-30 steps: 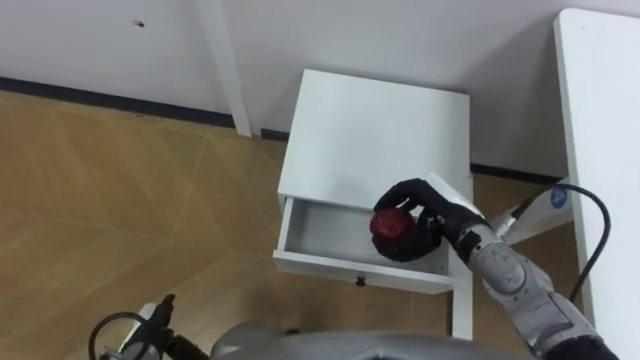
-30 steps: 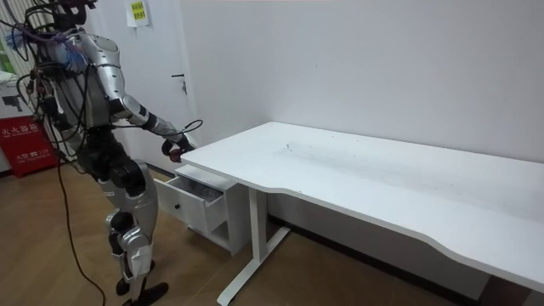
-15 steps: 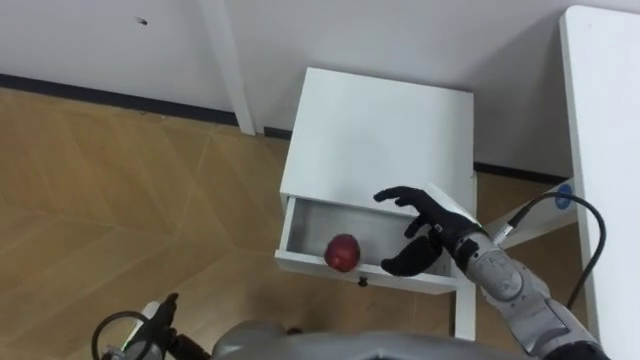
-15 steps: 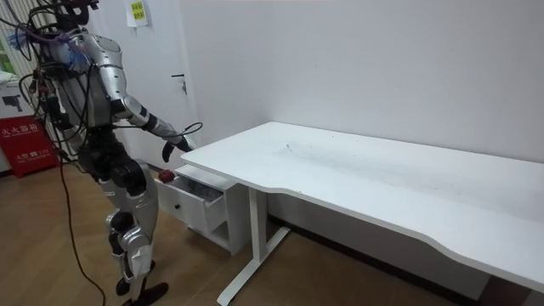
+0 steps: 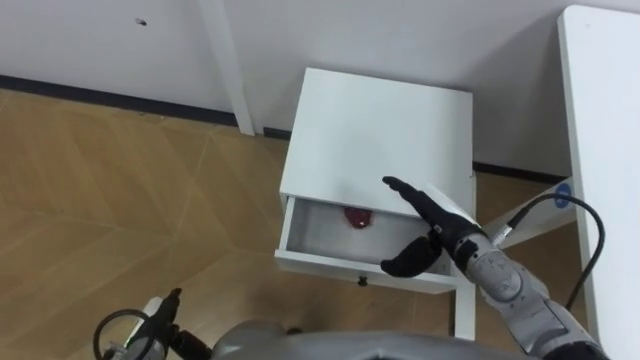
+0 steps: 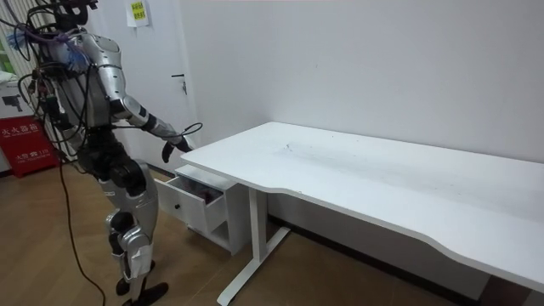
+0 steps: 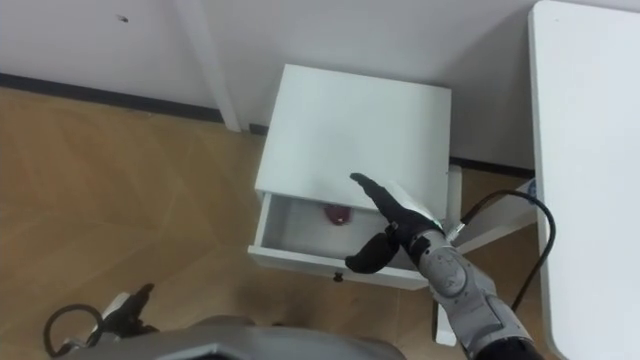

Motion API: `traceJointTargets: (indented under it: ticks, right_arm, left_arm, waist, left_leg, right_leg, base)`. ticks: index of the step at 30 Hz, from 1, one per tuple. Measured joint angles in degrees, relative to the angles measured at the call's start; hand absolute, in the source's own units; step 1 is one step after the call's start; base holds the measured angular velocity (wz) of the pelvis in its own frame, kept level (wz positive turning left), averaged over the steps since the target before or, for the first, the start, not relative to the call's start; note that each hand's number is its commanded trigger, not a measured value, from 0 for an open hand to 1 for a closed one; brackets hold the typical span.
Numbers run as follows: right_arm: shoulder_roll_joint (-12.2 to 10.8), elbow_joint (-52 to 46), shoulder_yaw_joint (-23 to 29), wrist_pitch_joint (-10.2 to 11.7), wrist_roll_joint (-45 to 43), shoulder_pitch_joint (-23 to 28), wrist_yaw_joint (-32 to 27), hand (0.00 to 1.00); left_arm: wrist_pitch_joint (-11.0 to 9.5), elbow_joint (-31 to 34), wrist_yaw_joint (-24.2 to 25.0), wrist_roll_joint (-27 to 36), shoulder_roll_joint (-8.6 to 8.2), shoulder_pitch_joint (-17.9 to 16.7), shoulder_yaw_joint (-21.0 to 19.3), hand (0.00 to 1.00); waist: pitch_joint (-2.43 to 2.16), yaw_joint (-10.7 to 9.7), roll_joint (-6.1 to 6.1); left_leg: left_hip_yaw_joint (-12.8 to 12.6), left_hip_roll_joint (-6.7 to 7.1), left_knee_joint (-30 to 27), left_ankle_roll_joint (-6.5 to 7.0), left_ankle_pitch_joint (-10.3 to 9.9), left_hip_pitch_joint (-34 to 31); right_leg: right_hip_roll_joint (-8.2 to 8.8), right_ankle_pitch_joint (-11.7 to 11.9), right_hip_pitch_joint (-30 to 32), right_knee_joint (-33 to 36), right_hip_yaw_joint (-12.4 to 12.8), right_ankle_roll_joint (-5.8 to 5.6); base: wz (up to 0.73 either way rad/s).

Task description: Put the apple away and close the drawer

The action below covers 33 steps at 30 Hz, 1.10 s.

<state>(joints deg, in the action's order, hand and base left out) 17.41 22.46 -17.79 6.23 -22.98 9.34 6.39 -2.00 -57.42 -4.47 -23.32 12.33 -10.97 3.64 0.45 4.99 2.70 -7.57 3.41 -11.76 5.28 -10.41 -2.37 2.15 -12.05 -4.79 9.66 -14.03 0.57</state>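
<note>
Wood flooring surrounds a white nightstand [image 5: 375,130] at frame centre, its drawer [image 5: 325,264] standing open. Apple [image 5: 356,217]: dark red, round, lying inside the drawer near the back wall. Right hand [image 5: 437,228]: above the drawer's right side, fingers straight, spread, empty. Left hand [image 5: 150,320]: lower left.

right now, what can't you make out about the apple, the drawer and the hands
- apple: in the eye views it sits at the back of the drawer, its upper part hidden under the cabinet top
- drawer: right end covered by the open right hand in the eye views; inside too small in the room view
- left hand: eye views' lower left, small, dark, cut by the bottom edge
</note>
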Motion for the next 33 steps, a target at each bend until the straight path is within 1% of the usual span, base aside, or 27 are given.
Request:
traceJointTargets:
  ticks: [2,4,6,7,9,11,12,14,15,16,17,18,19,20,21,22,23,24,25,26,27,28,29,30,31,32,33]
  right_arm:
    - [0.00,0.00,0.02,0.00,0.02,0.11,-0.15,0.00]
    - [-0.11,0.19,0.16,0.03,0.02,0.41,-0.77,0.00]
    - [-0.63,1.96,0.67,0.47,0.50,0.60,-1.94,0.00]
    - [-0.86,3.55,1.13,0.51,1.11,0.81,-2.60,0.00]
    - [-0.89,5.20,1.62,0.38,2.69,0.98,-2.94,0.00]
    - [-1.73,7.72,3.49,0.69,4.11,1.05,-3.72,0.00]
    - [-2.46,10.10,5.23,0.72,5.34,1.19,-4.59,0.00]
    - [-2.75,13.57,7.38,0.77,7.38,1.59,-5.90,0.00]
    - [-2.75,17.00,9.57,1.26,9.05,1.99,-6.74,0.00]
    - [-2.80,19.92,13.00,1.01,10.71,2.46,-7.53,0.00]
    - [-2.62,21.47,16.08,0.82,11.91,3.96,-9.45,0.00]
    - [-2.48,22.59,17.46,0.91,11.91,4.61,-10.49,0.00]
    - [-2.11,26.03,19.85,0.95,12.33,5.35,-12.33,0.00]
    - [-1.80,27.92,20.88,0.84,12.64,5.70,-13.13,0.00]
    - [-1.37,31.36,22.61,0.53,13.79,5.87,-13.87,0.00]
    - [-1.37,33.14,23.40,0.25,14.12,6.12,-14.11,0.00]
    - [-1.37,33.43,23.40,0.21,14.44,6.80,-14.10,0.00]
    - [-1.40,34.39,23.33,0.21,15.10,7.85,-13.69,0.00]
    - [-1.51,36.50,22.76,0.21,16.32,7.80,-13.69,0.00]
    - [-1.51,37.42,22.36,0.19,16.71,7.76,-13.68,0.00]
    - [-1.71,38.97,21.63,-0.32,16.87,7.63,-13.61,0.00]
    - [-1.78,39.22,21.17,-0.96,16.89,7.36,-13.53,0.00]
    - [-1.79,39.41,21.18,-1.21,16.86,7.15,-13.52,0.00]
    - [-1.69,39.56,21.16,-1.98,16.91,6.35,-13.62,0.00]
    - [-1.68,39.68,21.08,-2.49,17.53,5.57,-13.95,0.00]
    - [-1.74,39.70,20.70,-2.69,17.91,5.22,-13.98,0.00]
    - [-1.82,39.71,20.06,-2.83,17.95,4.40,-14.01,0.00]
  left_arm:
    - [0.00,0.02,0.00,-0.02,0.00,-0.44,-0.02,0.00]
    - [0.00,0.08,-0.02,-0.02,0.00,-0.80,-0.04,0.00]
    - [0.02,0.07,-0.39,0.03,0.00,-1.06,-0.07,0.00]
    - [0.02,0.07,-0.67,0.04,0.00,-1.21,-0.07,0.00]
    - [0.02,0.06,-1.63,0.04,0.00,-1.71,-0.29,0.00]
    - [0.09,-0.56,-1.89,0.03,-0.12,-1.93,-1.35,0.00]
    - [0.29,-0.75,-2.34,0.02,-0.35,-2.19,-1.95,0.00]
    - [0.21,-0.87,-2.63,0.10,-0.66,-2.40,-3.12,0.00]
    - [0.27,-1.14,-2.68,0.05,-0.89,-2.07,-3.76,0.00]
    - [0.17,-1.27,-2.67,0.19,-1.15,-2.47,-4.29,0.00]
    - [-0.01,-1.22,-2.69,0.17,-1.05,-2.98,-4.85,0.00]
    - [-0.05,-1.41,-2.68,0.19,-0.92,-3.01,-5.53,0.00]
    - [-0.03,-2.56,-2.84,0.21,-0.66,-2.83,-6.42,0.00]
    - [-0.05,-3.06,-2.84,0.04,-0.64,-2.71,-6.77,0.00]
    - [-0.18,-3.74,-2.86,0.10,-0.23,-2.58,-6.85,0.00]
    - [-0.22,-5.42,-2.92,0.50,0.21,-1.76,-6.83,0.00]
    - [-0.02,-6.20,-2.77,0.67,0.38,-1.41,-6.79,0.00]
    - [0.32,-6.66,-2.71,0.66,0.42,-0.57,-6.84,0.00]
    - [0.68,-6.76,-2.68,0.68,0.39,-0.07,-6.87,0.00]
    - [0.93,-6.96,-2.68,0.68,0.35,0.21,-6.89,0.00]
    - [1.21,-7.01,-2.70,0.67,0.36,-0.03,-6.87,0.00]
    - [1.23,-7.00,-2.68,0.69,0.43,-0.64,-6.97,0.00]
    - [1.20,-6.85,-2.68,0.65,0.45,-0.81,-7.00,0.00]
    - [1.17,-6.75,-2.77,0.72,0.50,-1.45,-7.00,0.00]
    - [1.26,-6.75,-2.78,0.76,0.46,-2.37,-6.89,0.00]
    - [1.38,-6.71,-2.84,0.78,0.48,-2.76,-6.93,0.00]
    - [2.13,-6.69,-3.10,0.92,0.48,-2.85,-6.84,0.00]
  waist:
    - [-0.04,-0.07,0.05]
    - [-0.11,-0.10,0.07]
    - [-0.23,-0.22,0.20]
    - [-0.33,-0.18,0.27]
    - [-0.40,-0.17,0.23]
    - [-0.40,-0.62,0.25]
    - [-0.46,-0.77,0.09]
    - [-0.46,-1.41,0.03]
    - [-0.42,-2.10,-0.38]
    - [-0.50,-2.86,-1.22]
    - [-0.79,-3.54,-1.84]
    - [-0.74,-3.89,-1.74]
    - [-0.59,-4.97,-1.70]
    - [-0.49,-5.49,-2.09]
    - [-0.52,-6.20,-3.36]
    - [-0.02,-6.45,-3.58]
    - [0.29,-7.05,-4.32]
    - [0.51,-7.81,-5.18]
    - [0.66,-8.02,-6.22]
    - [0.58,-8.07,-6.21]
    - [0.60,-8.29,-6.66]
    - [0.65,-8.33,-6.62]
    - [0.62,-8.35,-6.53]
    - [0.75,-8.25,-5.99]
    - [0.71,-8.09,-5.65]
    - [0.55,-7.73,-5.13]
    - [0.21,-7.20,-3.95]
  left_leg:
    - [-0.02,0.00,-0.02,0.00,0.00,0.02]
    - [-0.08,0.00,-0.03,0.00,0.00,0.06]
    - [-0.03,0.01,-0.02,0.00,0.00,0.06]
    - [-0.03,0.02,-0.01,0.00,0.00,0.17]
    - [-0.06,0.02,0.01,0.00,0.00,0.35]
    - [-0.28,0.01,0.07,0.01,0.00,0.73]
    - [-0.26,0.01,0.10,0.08,-0.06,1.09]
    - [-0.20,0.19,-0.30,0.37,-0.31,1.02]
    - [-0.32,0.19,-1.19,0.68,-0.73,0.75]
    - [-0.47,0.26,-1.85,1.11,-1.17,0.18]
    - [-0.73,0.37,-2.20,1.56,-1.42,0.10]
    - [-1.01,0.87,-3.05,2.00,-1.69,0.14]
    - [-1.01,1.49,-5.12,2.93,-2.46,0.13]
    - [-0.89,1.36,-6.47,3.45,-3.07,-0.17]
    - [-0.86,0.82,-8.63,4.20,-4.21,-0.82]
    - [-1.30,0.09,-10.81,4.67,-5.13,-2.31]
    - [-1.13,-0.26,-11.75,4.76,-5.32,-2.75]
    - [-0.76,-1.30,-13.36,5.00,-5.91,-3.83]
    - [-0.67,-2.10,-14.56,4.98,-6.56,-4.73]
    - [-0.47,-2.29,-15.03,5.05,-6.94,-4.82]
    - [-0.07,-2.39,-15.29,4.70,-7.24,-4.51]
    - [-0.04,-2.30,-15.30,4.64,-7.28,-4.06]
    - [-0.04,-2.13,-15.26,4.58,-7.28,-3.91]
    - [-0.32,-1.45,-14.99,4.34,-7.25,-3.70]
    - [-0.35,-1.06,-14.69,3.39,-7.32,-3.74]
    - [-0.45,-0.58,-14.06,2.06,-7.16,-3.63]
    - [-0.85,-0.07,-12.10,0.17,-6.28,-3.30]
  right_leg:
    - [-0.01,0.00,-0.01,0.00,0.32,0.00]
    - [-0.07,0.00,0.00,-0.01,1.31,0.00]
    - [-0.06,0.00,-0.01,-0.01,1.26,0.00]
    - [-0.06,0.00,-0.08,-0.01,1.31,0.00]
    - [-0.04,0.00,-0.15,0.03,1.34,0.00]
    - [-0.01,0.00,-0.40,0.05,1.52,0.00]
    - [0.03,-0.01,-0.76,0.14,1.40,-0.01]
    - [0.37,-0.50,-0.65,1.34,1.12,-0.57]
    - [0.84,-1.30,1.06,5.04,1.16,-1.42]
    - [1.68,-2.02,4.38,12.69,1.11,-2.57]
    - [3.23,-1.74,10.20,24.57,1.22,-3.09]
    - [4.42,-0.63,13.60,31.06,1.52,-3.79]
    - [6.39,4.73,19.94,42.63,3.16,-3.92]
    - [6.84,9.41,23.20,47.32,4.11,-4.21]
    - [6.85,17.85,30.12,57.16,6.72,-5.37]
    - [6.59,15.09,38.00,71.29,8.73,-3.97]
    - [6.57,13.20,41.25,78.46,8.95,-3.16]
    - [6.51,9.97,46.31,89.57,8.71,-2.46]
    - [6.51,8.17,49.55,96.05,9.09,-2.52]
    - [6.71,7.57,50.06,97.30,9.33,-2.67]
    - [6.99,6.91,48.77,95.72,10.03,-2.94]
    - [7.01,6.54,45.16,89.13,10.63,-3.53]
    - [7.23,6.33,42.37,83.52,10.59,-3.85]
    - [7.42,5.72,36.24,69.98,9.92,-4.69]
    - [7.19,5.03,29.11,56.09,8.95,-5.12]
    - [7.04,4.56,25.99,49.75,8.74,-5.28]
    - [5.75,3.35,20.48,38.35,8.84,-5.39]
  base:
    - [0.00]
    - [0.00]
    - [0.00]
    - [0.00]
    - [-0.02]
    - [-0.02]
    - [0.00]
    - [0.06]
    - [0.06]
    - [0.00]
    - [0.00]
    - [0.00]
    - [0.07]
    - [0.00]
    - [-0.19]
    - [-0.19]
    - [-0.03]
    - [0.05]
    - [0.04]
    - [0.00]
    - [0.05]
    - [0.04]
    - [0.00]
    - [0.00]
    - [-0.05]
    - [-0.11]
    - [-0.16]
